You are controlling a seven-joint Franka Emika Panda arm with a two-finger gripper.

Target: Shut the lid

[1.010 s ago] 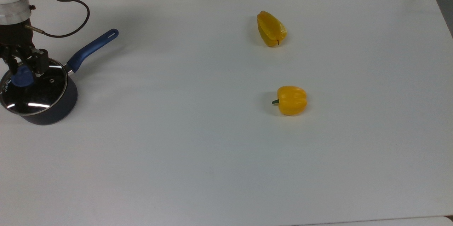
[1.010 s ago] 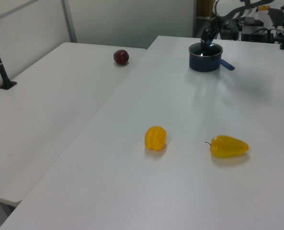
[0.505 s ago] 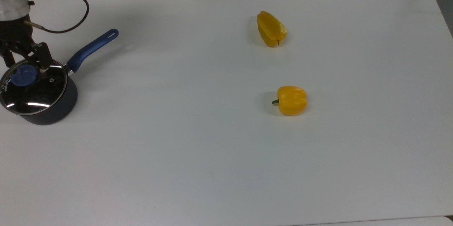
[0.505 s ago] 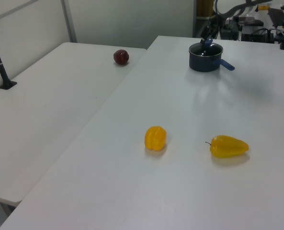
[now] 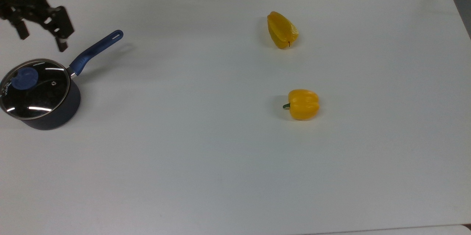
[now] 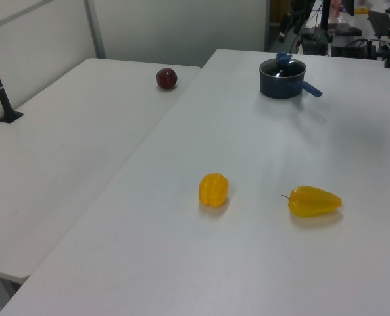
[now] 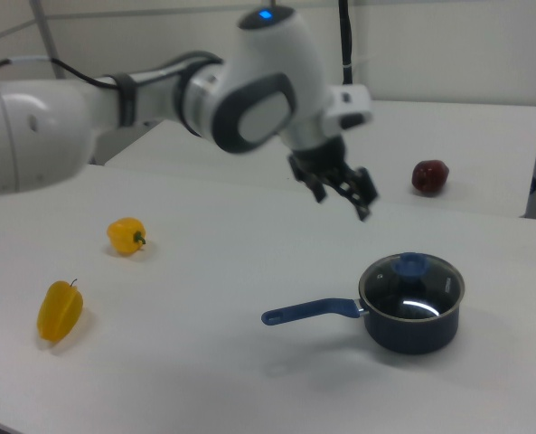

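White table [image 5: 235,176] | fingers [image 5: 62,45] spread, empty | lid [image 5: 35,91] on saucepan [image 5: 55,115]

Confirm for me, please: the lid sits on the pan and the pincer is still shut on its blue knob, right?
Not quite. The lid does sit on the pan, but the pincer is open and raised clear of the knob, as the right view shows.

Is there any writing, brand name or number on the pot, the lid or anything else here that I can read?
One marking, not readable: a short line of pale lettering on the glass of the lid, at its rim on the top view's left edge, too small and blurred to make out.
No text on the saucepan, the two yellow peppers, the table or the robot arm.
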